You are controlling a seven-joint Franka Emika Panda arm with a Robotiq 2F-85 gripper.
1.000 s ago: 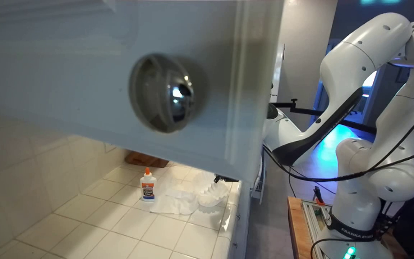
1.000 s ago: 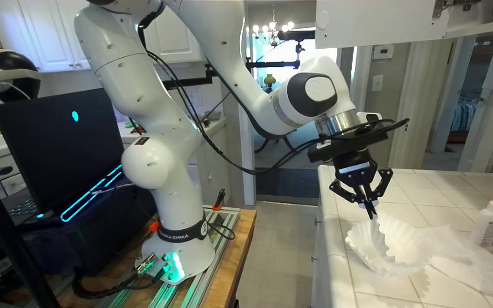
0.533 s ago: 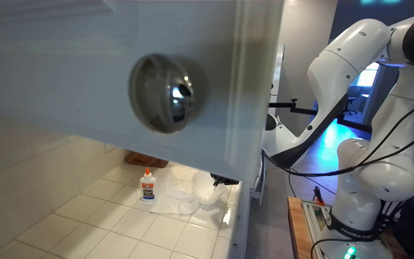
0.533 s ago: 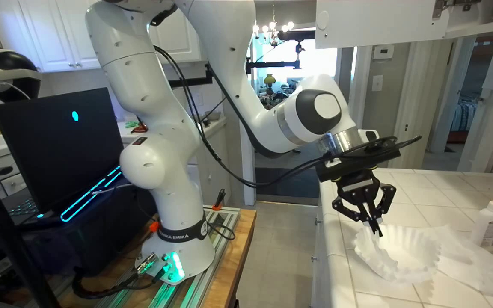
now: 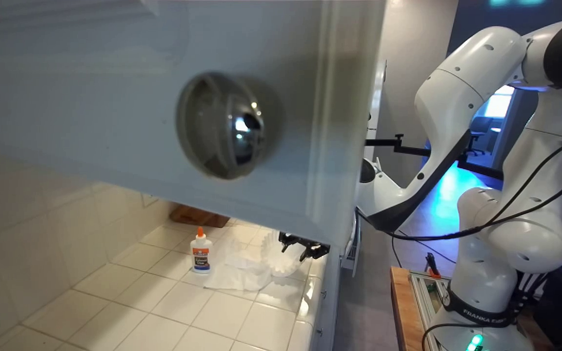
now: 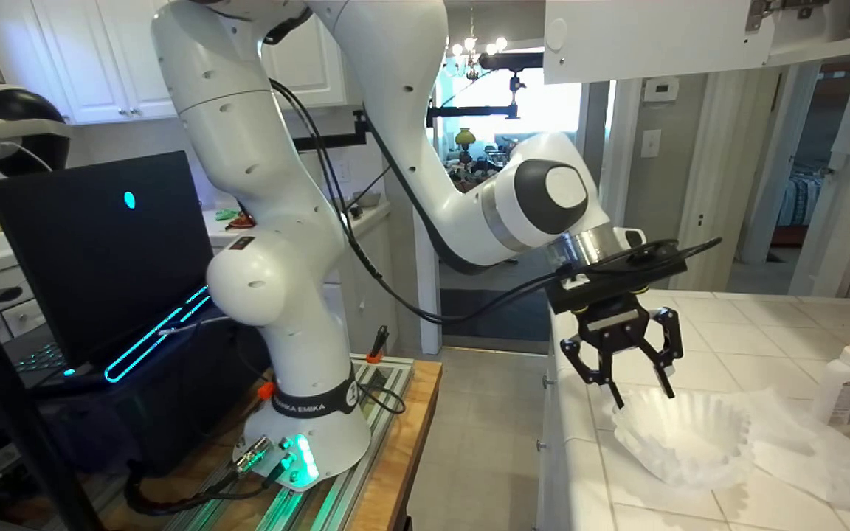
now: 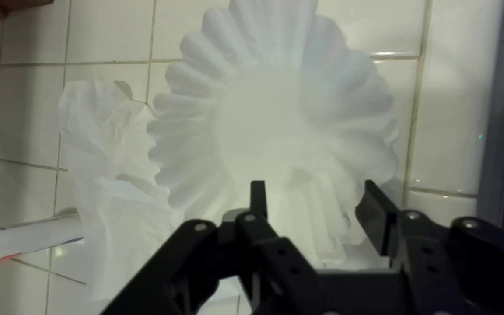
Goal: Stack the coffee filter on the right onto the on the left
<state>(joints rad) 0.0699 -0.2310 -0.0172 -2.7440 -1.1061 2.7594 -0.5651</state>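
A white fluted coffee filter (image 7: 256, 113) rests cup-up on the tiled counter, seen in all views. Whether it is one filter or two nested together, I cannot tell. Just above its near rim stands my gripper (image 7: 313, 188), jaws apart with only air between the fingertips; part of the fluted wall shows below the gap. In an exterior view the gripper (image 6: 645, 400) hangs over the rim of the filter (image 6: 690, 450) nearest the robot. A cabinet door hides most of the arm's wrist in an exterior view, where the gripper (image 5: 293, 253) shows below it.
Beside the filter lies a thin crumpled white sheet (image 7: 116, 210). A glue bottle (image 5: 201, 253) with an orange cap stands beyond that sheet. The cabinet door (image 5: 115, 97) hangs overhead, and a wooden board (image 5: 198, 216) lies at the back. The counter's edge (image 6: 576, 442) runs close to the filter.
The gripper was shut on the filter's rim and came down with it, shifting it slightly towards the crumpled sheet. Its jaws have since spread and let the rim go.
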